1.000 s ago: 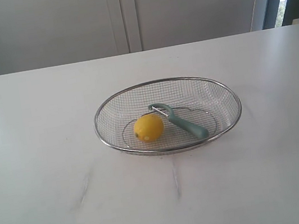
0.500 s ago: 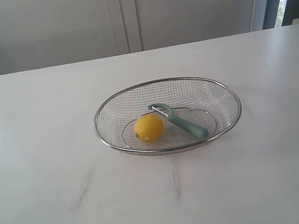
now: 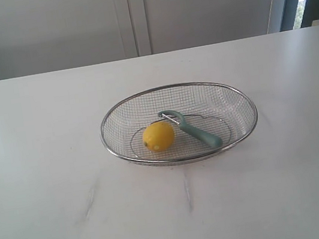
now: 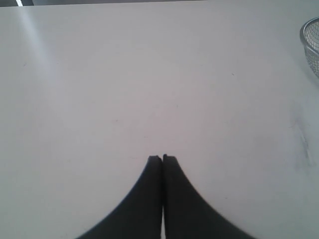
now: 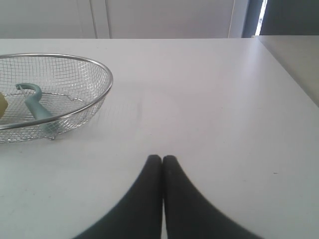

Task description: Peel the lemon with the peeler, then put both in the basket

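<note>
The lemon [image 3: 158,136] and, just beside it, the peeler [image 3: 192,129] lie inside the wire-mesh basket [image 3: 230,105] on the white table [image 3: 42,144], while the left gripper [image 4: 162,158] and the right gripper [image 5: 162,158], both fully closed and empty, sit over bare tabletop apart from the basket.

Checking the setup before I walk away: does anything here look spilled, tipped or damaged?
Nothing stands out. The basket sits level on the table, with the lemon and the peeler lying inside it. Only faint grey smudges mark the table in front of it.
</note>
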Tool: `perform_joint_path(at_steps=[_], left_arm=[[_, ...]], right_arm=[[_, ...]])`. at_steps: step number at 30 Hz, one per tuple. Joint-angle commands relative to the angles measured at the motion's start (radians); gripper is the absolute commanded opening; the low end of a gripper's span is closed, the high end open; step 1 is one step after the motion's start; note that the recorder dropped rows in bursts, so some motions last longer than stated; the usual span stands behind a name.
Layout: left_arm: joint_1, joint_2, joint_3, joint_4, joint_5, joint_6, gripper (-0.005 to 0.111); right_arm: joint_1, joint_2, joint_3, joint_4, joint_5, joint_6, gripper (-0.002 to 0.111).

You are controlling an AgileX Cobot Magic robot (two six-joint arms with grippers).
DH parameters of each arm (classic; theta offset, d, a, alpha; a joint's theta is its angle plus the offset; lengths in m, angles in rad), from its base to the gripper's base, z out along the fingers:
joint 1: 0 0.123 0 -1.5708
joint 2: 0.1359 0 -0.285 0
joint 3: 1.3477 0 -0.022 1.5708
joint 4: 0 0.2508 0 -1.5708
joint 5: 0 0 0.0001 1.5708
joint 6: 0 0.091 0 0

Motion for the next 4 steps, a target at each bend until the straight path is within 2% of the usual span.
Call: perform_joint_path(at_steps=[1, 4], left_arm=[[0.003, -0.004, 0.004, -0.004, 0.001, 0.0, 0.0], [0.003, -0.004, 0.004, -0.004, 0.001, 0.0, 0.0]], right_arm=[[0.001, -0.006, 0.002, -0.007, -0.008, 0.003, 0.0], [0.001, -0.006, 0.002, -0.007, -0.008, 0.003, 0.0]])
